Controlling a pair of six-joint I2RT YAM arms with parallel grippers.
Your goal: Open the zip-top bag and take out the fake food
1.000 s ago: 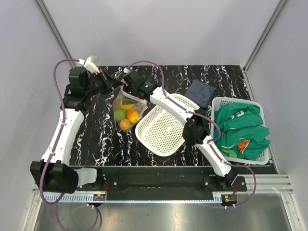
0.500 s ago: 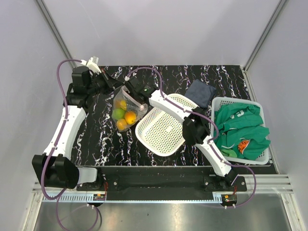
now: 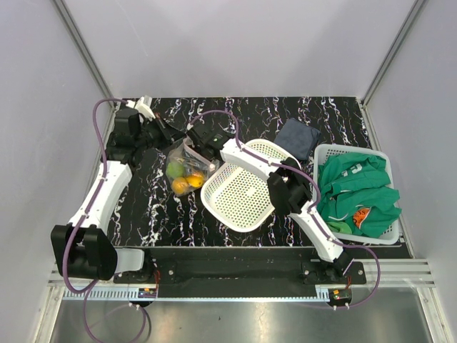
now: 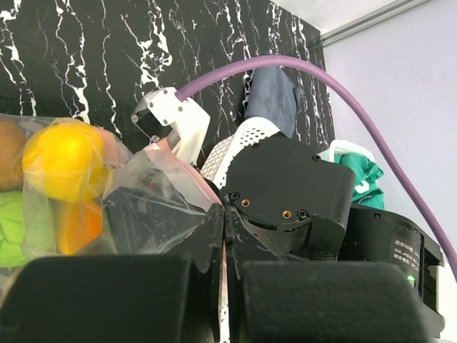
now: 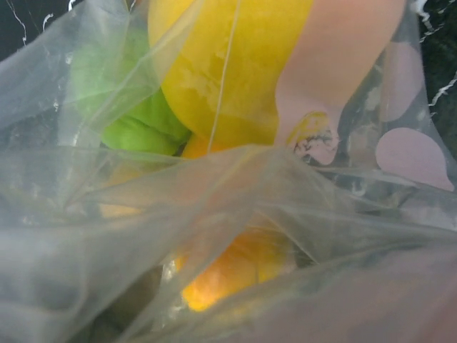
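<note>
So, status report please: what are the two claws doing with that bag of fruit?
Left gripper shut on zip-top bag. Right gripper at its mouth, grip unclear. Fake food inside. White basket close beside.

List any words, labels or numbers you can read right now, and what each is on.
Nothing is legible.
White label on the right arm: too small to read.
Dark print on the zip-top bag: blurred.
White and orange print on the green clothing: too small to read.
</note>
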